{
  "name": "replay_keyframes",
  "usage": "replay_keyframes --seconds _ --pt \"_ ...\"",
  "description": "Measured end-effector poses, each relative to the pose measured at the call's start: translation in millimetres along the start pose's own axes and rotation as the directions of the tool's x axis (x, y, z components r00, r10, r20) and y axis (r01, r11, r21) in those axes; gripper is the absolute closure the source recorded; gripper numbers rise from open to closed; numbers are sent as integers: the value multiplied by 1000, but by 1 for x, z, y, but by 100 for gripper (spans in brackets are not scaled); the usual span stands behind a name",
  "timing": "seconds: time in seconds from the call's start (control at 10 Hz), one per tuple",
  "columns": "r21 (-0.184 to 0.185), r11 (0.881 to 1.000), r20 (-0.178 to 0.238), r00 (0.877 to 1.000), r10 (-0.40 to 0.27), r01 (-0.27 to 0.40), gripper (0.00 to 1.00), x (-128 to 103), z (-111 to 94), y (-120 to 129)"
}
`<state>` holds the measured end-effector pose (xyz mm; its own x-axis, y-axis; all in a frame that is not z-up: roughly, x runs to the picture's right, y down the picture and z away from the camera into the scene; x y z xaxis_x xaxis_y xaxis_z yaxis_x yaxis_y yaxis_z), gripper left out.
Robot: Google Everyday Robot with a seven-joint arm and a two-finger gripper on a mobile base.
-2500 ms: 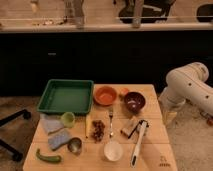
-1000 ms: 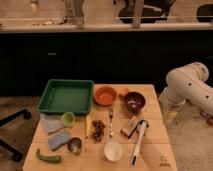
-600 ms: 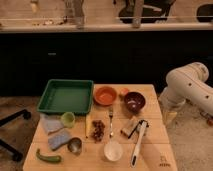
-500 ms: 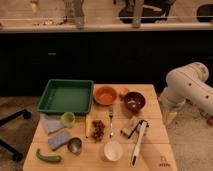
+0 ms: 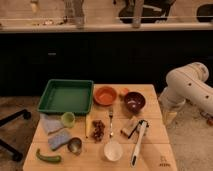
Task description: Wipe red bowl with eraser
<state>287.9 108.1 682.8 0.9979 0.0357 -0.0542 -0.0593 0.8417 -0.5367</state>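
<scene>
Wooden table [image 5: 156,150] fills the lower middle of the camera view. The red bowl [image 5: 105,95] sits upright near its far edge, just right of the green tray [image 5: 66,96] and left of a maroon bowl [image 5: 134,102], apart from both. The eraser [image 5: 129,128] lies lower in the frame, below the maroon bowl, just beside the head of a white-handled brush [image 5: 138,142] and right of a fork [image 5: 110,122]. A small white bowl [image 5: 113,150] stands near the bottom edge. A blue-grey sponge [image 5: 59,139] and a green cup [image 5: 68,119] lie at lower left.

At the right of the frame the white arm [image 5: 187,87] bends downward. Its gripper [image 5: 169,116] hangs just off the table's right edge, jaws spread wide and holding nothing, well apart from the red bowl and the eraser.
</scene>
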Motion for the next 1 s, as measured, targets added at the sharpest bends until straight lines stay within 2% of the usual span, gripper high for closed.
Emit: replay_keyframes --seconds 0.1,0.3,0.4,0.5,0.7,1.0 --pt "1 1000 2 1000 -8 8 20 0 0 0" --pt "-8 994 10 994 -107 107 20 -11 4 7" --pt "-14 979 20 979 -204 205 20 -26 6 10" --pt "-19 968 28 968 -248 249 20 -34 7 13" --pt "-24 954 35 954 -298 299 20 -39 10 17" --pt "-44 914 61 914 -401 404 20 -57 18 25"
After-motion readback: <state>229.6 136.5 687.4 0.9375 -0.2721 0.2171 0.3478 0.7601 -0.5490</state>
